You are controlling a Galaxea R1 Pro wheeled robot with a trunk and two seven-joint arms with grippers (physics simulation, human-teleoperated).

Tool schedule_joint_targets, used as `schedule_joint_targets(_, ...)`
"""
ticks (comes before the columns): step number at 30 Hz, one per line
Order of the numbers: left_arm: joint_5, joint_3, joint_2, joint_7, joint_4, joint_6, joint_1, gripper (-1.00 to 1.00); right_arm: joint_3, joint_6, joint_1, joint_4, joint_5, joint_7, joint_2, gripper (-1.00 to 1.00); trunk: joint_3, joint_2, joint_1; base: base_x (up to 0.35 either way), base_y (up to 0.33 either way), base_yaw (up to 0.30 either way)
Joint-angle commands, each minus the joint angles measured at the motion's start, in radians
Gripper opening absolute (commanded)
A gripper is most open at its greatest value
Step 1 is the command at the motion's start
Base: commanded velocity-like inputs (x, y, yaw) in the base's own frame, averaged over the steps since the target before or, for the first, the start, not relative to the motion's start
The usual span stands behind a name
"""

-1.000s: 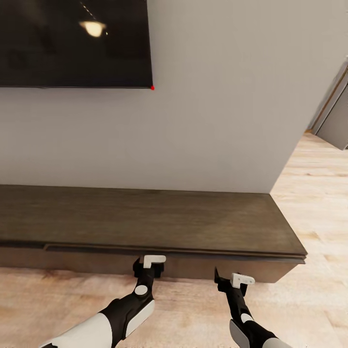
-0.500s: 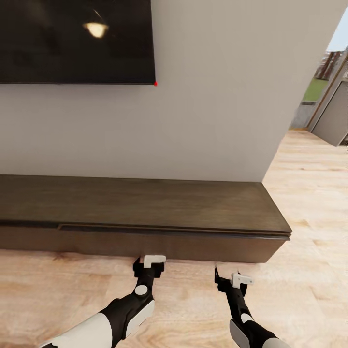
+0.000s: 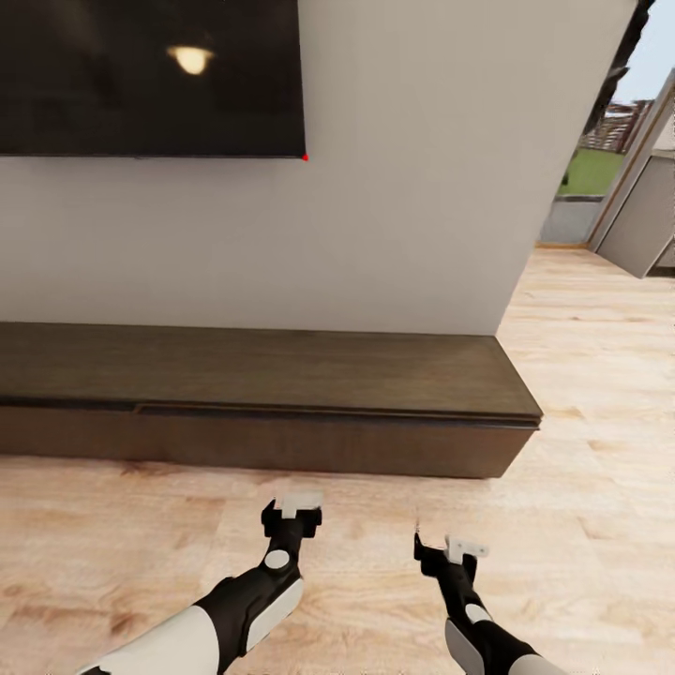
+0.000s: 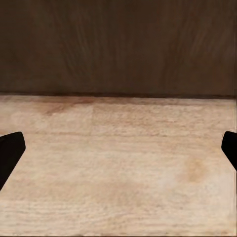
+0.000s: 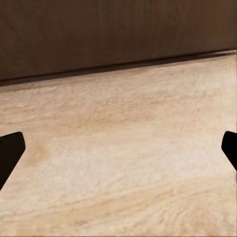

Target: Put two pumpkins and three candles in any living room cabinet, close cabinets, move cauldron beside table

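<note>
long, low, dark brown wood cabinet point(image 3: 281, 394) runs across the middle of the head view, from 9 o'clock to about 3 o'clock, backed against the pale grey wall point(image 3: 403, 206). its top is flat, bare, with faint streaked grain. the front is handle-less; a thin dark seam runs under the top edge, and the drawer fronts sit flush, all shut. its right end stops at the wall's corner.

black wall-mounted tv screen point(image 3: 150, 75) at 11 o'clock, a lamp glare on it and a small red dot at its lower right corner.

light wood plank floor point(image 3: 581, 394) spreads from the cabinet's base toward the robot and off to 2 o'clock, where an open doorway point(image 3: 600, 159) shows green and sky.

left gripper point(image 3: 292, 514) at 6 o'clock, over the floor, apart from the cabinet front; in the left wrist view point(image 4: 118, 148) its dark fingertips stand at the frame's two edges, jaws wide, nothing between them, cabinet front point(image 4: 118, 44) ahead.

right gripper point(image 3: 448, 548) at 5 o'clock, also over floor; in the right wrist view point(image 5: 118, 148) jaws equally wide and empty, cabinet base point(image 5: 118, 34) ahead at a slant.
</note>
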Motion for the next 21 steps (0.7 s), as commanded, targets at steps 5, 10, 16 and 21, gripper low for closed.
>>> schedule_joint_targets(5, 0.190, -0.004, 0.004, 0.005, -0.004, 0.094, 0.003, 1.00, 0.006, 0.090, -0.001, -0.004, -0.004, -0.008, 0.001, 1.00, -0.001, 0.000, 0.000, -0.029, 0.000, 0.000)
schedule_joint_targets(10, 0.315, 0.001, 0.009, 0.000, 0.002, 0.209, 0.004, 1.00, 0.006, 0.170, -0.001, -0.004, -0.005, -0.009, 0.001, 1.00, 0.002, 0.007, -0.004, -0.002, 0.000, 0.000)
schedule_joint_targets(16, 0.348, 0.020, 0.021, 0.007, 0.000, 0.290, 0.005, 1.00, 0.007, 0.195, -0.001, -0.002, -0.022, -0.007, 0.001, 1.00, 0.021, 0.049, -0.027, 0.000, 0.000, 0.000)
schedule_joint_targets(21, 0.396, 0.056, 0.033, 0.007, 0.005, 0.311, 0.005, 1.00, 0.010, 0.251, -0.001, -0.004, -0.077, -0.005, 0.000, 1.00, 0.037, 0.084, -0.046, 0.000, 0.000, 0.000)
